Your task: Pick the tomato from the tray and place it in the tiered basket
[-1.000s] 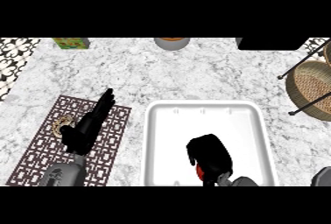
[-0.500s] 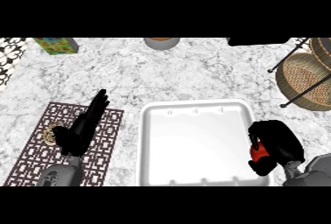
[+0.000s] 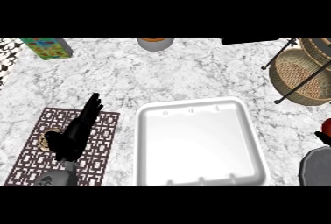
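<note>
Head view looks steeply down on a marbled surface with a white tray (image 3: 145, 131) near its front edge, about midway along. The tomato (image 3: 327, 123) is hard to make out. All I can see of it is a dark red sliver cut off by the picture's right border, beside the tray's right rim and apart from it. It sits just above a scrap of black that belongs to the right robot hand (image 3: 322, 137). Most of that hand lies outside the picture, so I cannot tell whether it is closed round the tomato or not. Below it a rounded grey forearm (image 3: 316, 167) comes in at the front right corner.

The tiered basket (image 3: 302, 75) stands at the far right corner, partly cropped, its woven bowls crossed by thin dark frame rods.

The left robot hand (image 3: 72, 139) rests over a patterned mat (image 3: 103, 151) at the front left corner, open, its fingers straight, held together and pointing toward the far edge. It half covers a small round yellowish thing (image 3: 47, 140) that I cannot identify.

Along the far edge a green box (image 3: 47, 47), a round pot (image 3: 155, 43) and a dark shape (image 3: 252, 40) are each clipped.
</note>
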